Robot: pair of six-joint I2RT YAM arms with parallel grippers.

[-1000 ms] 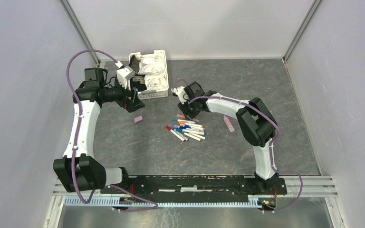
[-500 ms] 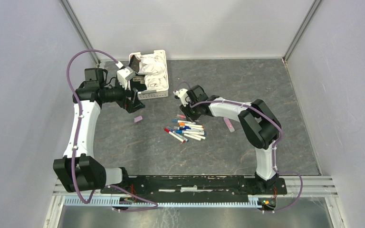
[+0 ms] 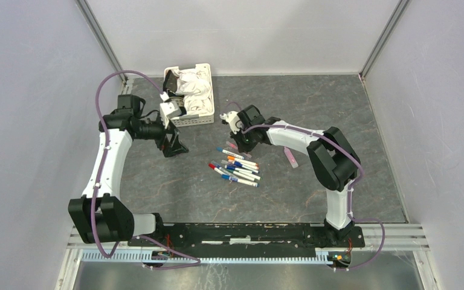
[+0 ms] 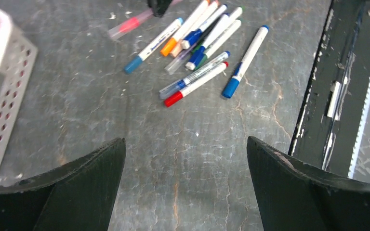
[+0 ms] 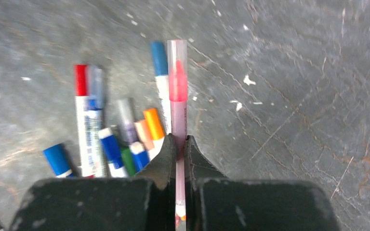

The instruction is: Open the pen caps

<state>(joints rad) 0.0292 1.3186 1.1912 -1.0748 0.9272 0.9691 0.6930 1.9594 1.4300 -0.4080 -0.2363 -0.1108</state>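
a: top view. pens (image 3: 237, 166) lie in a loose heap mid-counter (image 3: 338, 109). a white slotted basket (image 3: 200, 118) sits at the far edge toward the far-left corner, with a white cloth (image 3: 190, 81) bundled inside.

b: and the right tool (image 5: 180, 144)?

a: from above it sits at the far side of the heap, and its grip is hidden under the wrist. the right wrist view settles it: pads pinched tight on a pink pen (image 5: 178, 96), barrel running straight out between them. a clear cap is on it and the pink tip shows through. cannot tell if the pen is off the counter.

b: left tool (image 4: 185, 159)?

a: its own view shows the fingers spread wide with nothing between them, over bare counter. the basket wall is at the left of that frame and the heap is ahead. from above it stands just on the near side of the basket, well apart from the heap.

b: pen caps (image 4: 230, 89)?

a: on the barrels: blue, red, orange, green. the left wrist view shows them sharpest; from above they are only dots of colour.

b: anything only the top view gives?

a: a pink stick (image 3: 290, 157) lying alone, right of the heap.
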